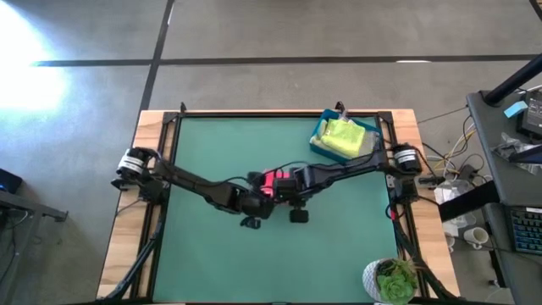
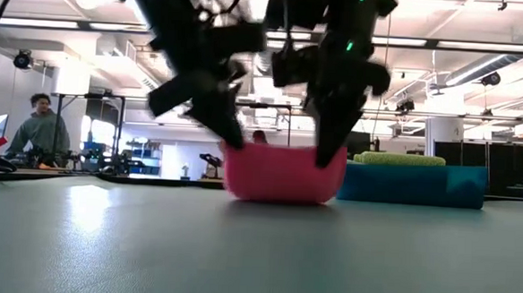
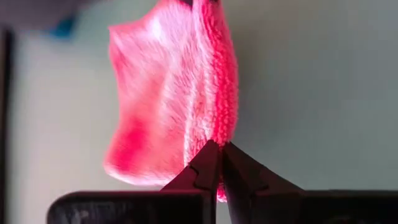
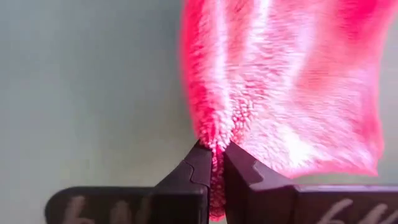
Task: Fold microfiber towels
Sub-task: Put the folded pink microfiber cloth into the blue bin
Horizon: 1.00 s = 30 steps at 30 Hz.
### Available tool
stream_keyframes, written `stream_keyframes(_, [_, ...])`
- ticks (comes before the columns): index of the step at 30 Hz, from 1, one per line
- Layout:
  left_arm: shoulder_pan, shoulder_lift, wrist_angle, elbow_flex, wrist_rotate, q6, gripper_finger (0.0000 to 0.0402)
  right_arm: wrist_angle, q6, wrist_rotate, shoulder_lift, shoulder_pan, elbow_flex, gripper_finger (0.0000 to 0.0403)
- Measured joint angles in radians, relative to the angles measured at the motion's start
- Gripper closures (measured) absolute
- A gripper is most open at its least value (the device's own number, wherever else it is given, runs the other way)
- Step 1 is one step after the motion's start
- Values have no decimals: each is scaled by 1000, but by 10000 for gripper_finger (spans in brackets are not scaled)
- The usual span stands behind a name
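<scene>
A hot pink microfiber towel (image 2: 282,176) hangs between my two grippers over the middle of the green table (image 1: 212,144). My left gripper (image 3: 221,150) is shut on its left end and my right gripper (image 4: 214,152) is shut on its right end. From above, the arms cover most of the pink towel (image 1: 273,181). A lime green towel (image 1: 343,137) lies on top in the blue bin (image 1: 320,142) at the back right. My left gripper pinches a bunched edge of the pink towel (image 3: 225,124) between its two fingertips, slanting down from the table's left. The cloth sags away from the hold. My right gripper pinches the opposite bunched edge (image 4: 214,134) between its fingertips, pointing steeply down. The towel hangs slack between both holds, its belly (image 2: 281,198) at or just above the table; I cannot tell which.
The blue bin (image 2: 416,183) stands behind and right of the hanging towel. A potted plant (image 1: 391,281) sits at the table's near right corner. Bare green table spreads to the near and left sides. A person (image 2: 40,128) is in the room beyond.
</scene>
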Motion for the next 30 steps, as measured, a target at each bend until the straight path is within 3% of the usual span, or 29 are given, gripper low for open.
stream_keyframes(8, [61, -4, 5, 173, -40, 249, 401, -109, 187, 17, -171, 10, 0, 394])
stream_keyframes(14, [127, -6, 11, 269, -40, 452, 401, -208, 331, 133, -290, 10, 0, 394])
stream_keyframes(22, [242, -6, 165, 287, -32, 635, 401, -325, 448, 257, -415, 9, 0, 394])
stream_keyframes(30, [320, 0, 287, 286, 43, 744, 402, -343, 567, 351, -478, -8, 0, 394])
